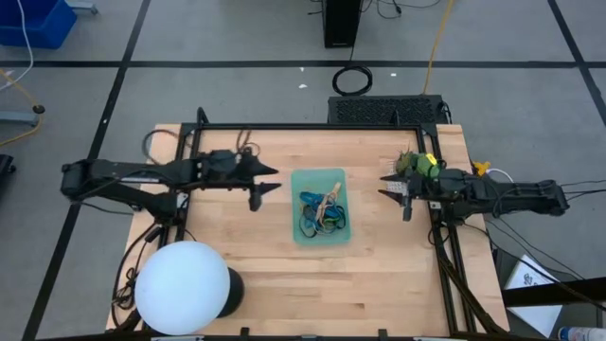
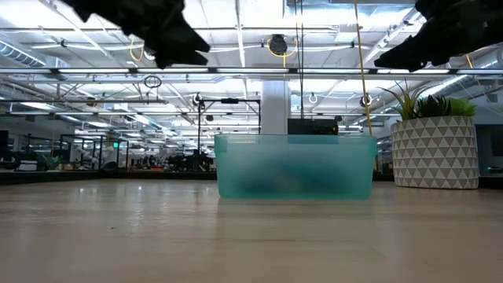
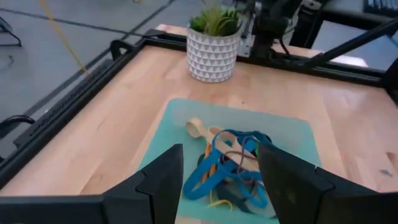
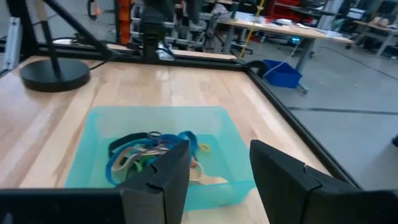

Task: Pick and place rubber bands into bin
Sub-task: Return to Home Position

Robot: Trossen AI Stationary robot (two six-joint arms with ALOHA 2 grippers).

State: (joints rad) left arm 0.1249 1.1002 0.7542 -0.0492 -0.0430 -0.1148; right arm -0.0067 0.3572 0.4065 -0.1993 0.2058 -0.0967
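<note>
From above, the translucent teal bin point(image 1: 318, 178) is sitting mid-table on pale wood grain point(image 1: 237, 256), a tangle of floppy rubber bands point(image 1: 320, 214) lying inside; the left gripper point(image 1: 261, 188) and right gripper point(image 1: 392, 194) are hovering either side. Level across, its frosted wall is standing straight. Both wrist views are showing dark angular fingers point(image 3: 163, 182) spread wide, gripping nothing.

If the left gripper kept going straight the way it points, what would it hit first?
Probably the tabletop beyond the bin: the open left gripper, raised beside it, points across it. Its tilt is unclear.
</note>
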